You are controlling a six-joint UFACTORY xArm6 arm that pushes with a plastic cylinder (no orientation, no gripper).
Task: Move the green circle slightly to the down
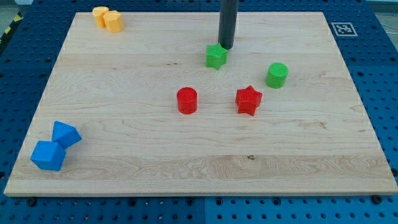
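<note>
The green circle [277, 74] stands on the wooden board, right of centre. My tip [226, 47] is at the view's top centre, well to the left of and above the green circle. It touches or nearly touches the upper right edge of the green star [216, 56]. The red star [249, 100] lies below and left of the green circle. The red circle [186, 100] sits left of the red star.
Two orange blocks [107, 18] sit together at the board's top left corner. Two blue blocks [55, 145] sit together at the bottom left. A printed marker tag [343, 28] is at the top right, beside the board's edge [348, 81].
</note>
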